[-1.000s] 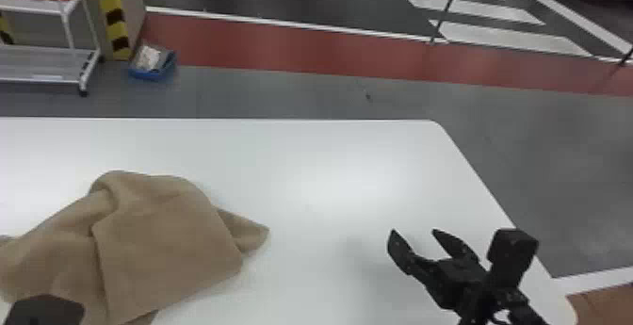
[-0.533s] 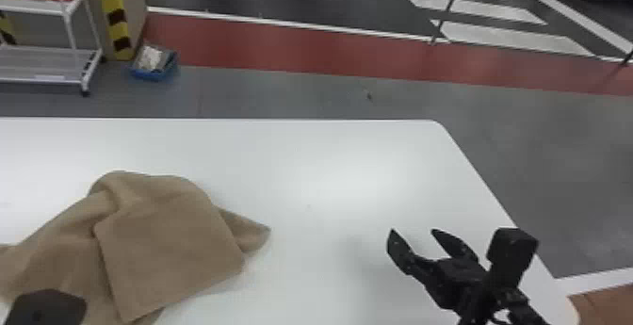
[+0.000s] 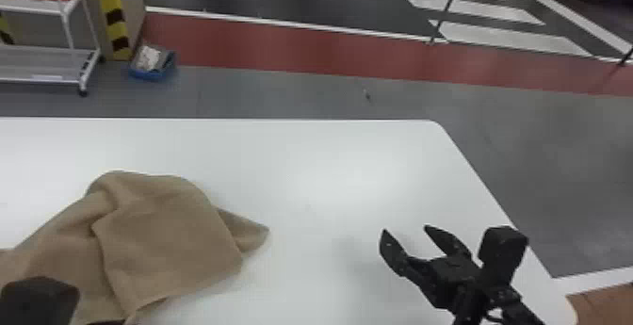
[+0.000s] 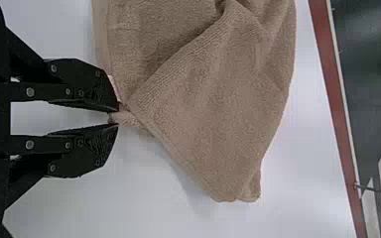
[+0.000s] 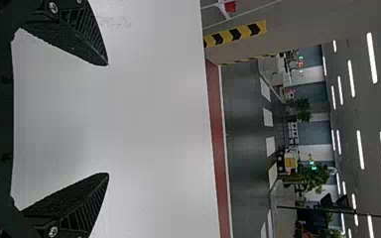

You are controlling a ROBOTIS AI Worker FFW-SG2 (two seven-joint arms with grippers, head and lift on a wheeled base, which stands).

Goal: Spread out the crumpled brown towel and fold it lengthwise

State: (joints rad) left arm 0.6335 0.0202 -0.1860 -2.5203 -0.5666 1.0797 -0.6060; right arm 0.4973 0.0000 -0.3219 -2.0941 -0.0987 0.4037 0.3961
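One black, flat-fingered left gripper pinches a small bit of edge on a crumpled brown terry towel, its fingers nearly together at the tips, in the left wrist view. The towel lies rumpled on the left side of a smooth white bench, one broad layer doubled over the rest and a pointed flap poking out to the right. Well apart from it, near the bench's right edge, the black right gripper hangs with fingers wide and nothing between them. The likely next step is opening the cloth out, and the trouble could begin at that pinch: so little fabric sits between the tips that a brisk pull might let it slip. A grip on one layer could also drag the whole bundle across the bench rather than unfold it. Should the right gripper come for the flap, it might catch two layers at once, leaving a hidden crease that would skew the lengthwise fold.
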